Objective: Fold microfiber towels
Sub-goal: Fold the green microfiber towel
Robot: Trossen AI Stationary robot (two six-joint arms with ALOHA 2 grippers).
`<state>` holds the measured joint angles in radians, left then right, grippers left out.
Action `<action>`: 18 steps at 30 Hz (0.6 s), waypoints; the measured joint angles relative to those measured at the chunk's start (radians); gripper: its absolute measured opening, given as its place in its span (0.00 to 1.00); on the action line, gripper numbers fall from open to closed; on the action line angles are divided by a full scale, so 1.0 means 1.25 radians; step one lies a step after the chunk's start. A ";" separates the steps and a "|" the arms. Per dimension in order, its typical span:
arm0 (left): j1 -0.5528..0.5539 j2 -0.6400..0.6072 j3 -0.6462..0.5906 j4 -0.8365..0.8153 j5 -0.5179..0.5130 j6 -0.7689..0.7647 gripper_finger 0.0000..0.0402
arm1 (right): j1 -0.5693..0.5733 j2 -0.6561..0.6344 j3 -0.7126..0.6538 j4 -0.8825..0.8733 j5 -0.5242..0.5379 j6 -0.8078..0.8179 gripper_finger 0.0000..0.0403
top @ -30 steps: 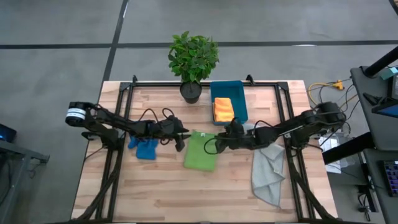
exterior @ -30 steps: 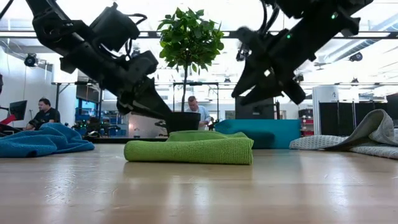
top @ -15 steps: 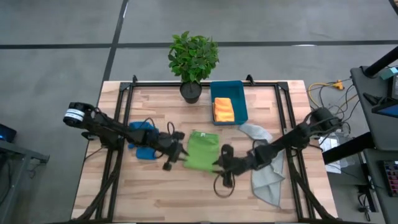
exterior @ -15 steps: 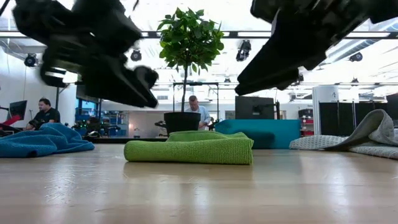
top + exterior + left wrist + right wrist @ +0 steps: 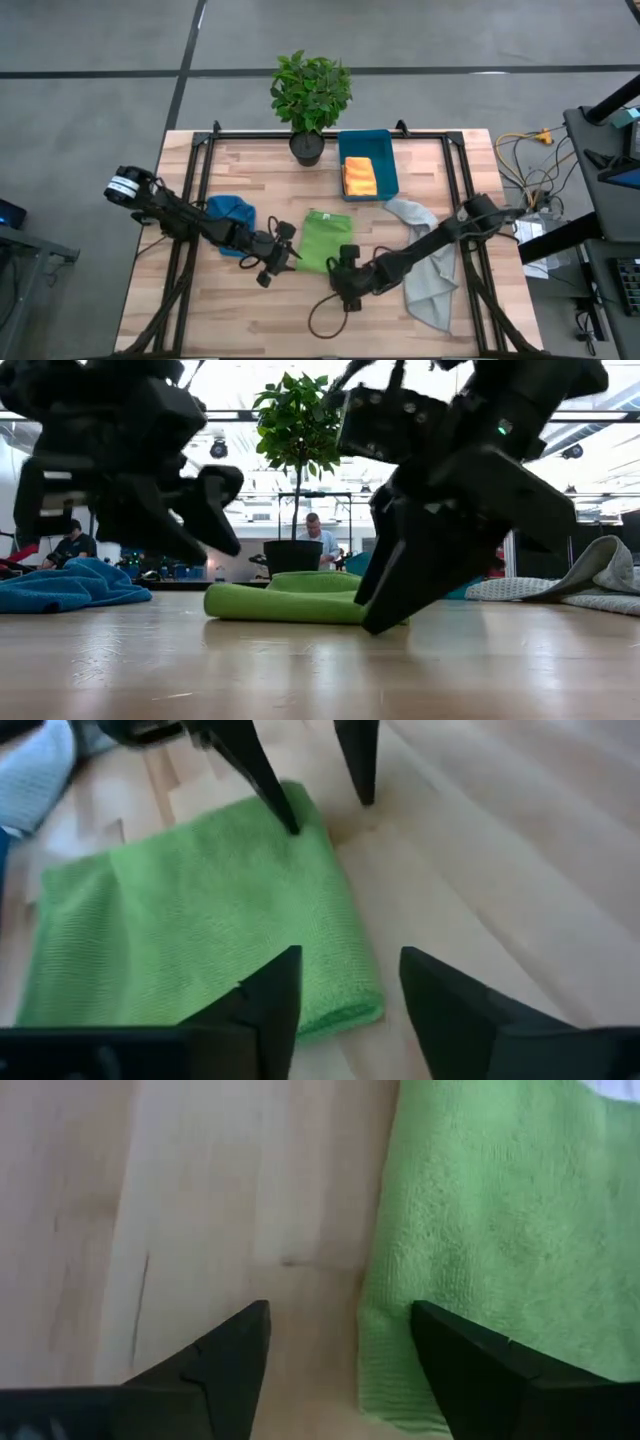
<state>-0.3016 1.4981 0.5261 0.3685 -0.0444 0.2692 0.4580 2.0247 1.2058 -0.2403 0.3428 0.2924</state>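
Observation:
A lime green towel [image 5: 325, 240] lies folded flat on the table's middle. My left gripper [image 5: 283, 255] stands open at its near left corner, the towel's edge [image 5: 340, 1010] just ahead of the fingers. My right gripper [image 5: 345, 267] stands open at the near right corner, one finger over the cloth [image 5: 420, 1340] and one over bare wood. A blue towel [image 5: 230, 212] lies bunched to the left. An orange towel [image 5: 358, 177] lies in the teal bin [image 5: 385, 165]. A pale grey towel [image 5: 432, 270] lies crumpled to the right. My left gripper touches nothing that shows. My right gripper has its fingers on either side of the green towel's near right corner [image 5: 300, 815], slanting down. One fingertip [image 5: 290, 820] stands at the cloth there; whether it touches, I cannot tell.
A potted plant [image 5: 310, 95] stands at the far edge beside the bin. A black frame [image 5: 190, 200] runs along the table's left, right and far sides. A loose cable loop [image 5: 325, 318] hangs from the right arm over the bare wood near the front edge.
Both grippers have moved from beside the towel's far part toward the table's near edge and down, rolling their wrists as they went. They now stand at the green towel's two near corners. The towel itself has stayed flat in place.

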 joint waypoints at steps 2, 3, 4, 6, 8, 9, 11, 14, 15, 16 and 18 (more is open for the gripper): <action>0.000 0.031 0.008 0.007 0.000 0.000 0.45 | 0.000 0.018 0.029 -0.042 0.004 0.040 0.60; 0.000 0.048 0.014 0.007 0.000 0.000 0.47 | 0.001 0.027 0.037 -0.051 0.007 0.056 0.59; -0.001 0.068 0.023 0.006 0.000 -0.001 0.49 | 0.001 0.031 0.043 -0.056 0.010 0.070 0.59; -0.001 0.108 0.042 0.006 -0.001 0.000 0.52 | 0.001 0.036 0.052 -0.064 0.019 0.088 0.58; -0.001 0.144 0.065 -0.005 -0.003 -0.001 0.54 | 0.001 0.036 0.057 -0.064 0.020 0.090 0.57; -0.002 0.159 0.079 -0.012 -0.002 -0.003 0.54 | 0.000 0.036 0.057 -0.064 0.019 0.091 0.57; -0.003 0.183 0.108 -0.048 -0.003 -0.005 0.54 | -0.001 0.036 0.057 -0.066 0.019 0.099 0.56; -0.003 0.220 0.146 -0.128 -0.024 -0.031 0.52 | -0.007 0.036 0.056 -0.082 0.013 0.147 0.54; -0.004 0.232 0.154 -0.153 -0.033 -0.050 0.50 | -0.010 0.038 0.055 -0.091 0.010 0.172 0.53; -0.005 0.242 0.161 -0.170 -0.036 -0.068 0.47 | -0.012 0.038 0.055 -0.096 0.006 0.197 0.52; -0.005 0.256 0.169 -0.192 -0.035 -0.095 0.40 | -0.020 0.043 0.052 -0.101 -0.008 0.232 0.48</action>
<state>-0.3081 1.8183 0.7373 0.1290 -0.0882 0.1507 0.4335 2.0789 1.2712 -0.3660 0.3331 0.5821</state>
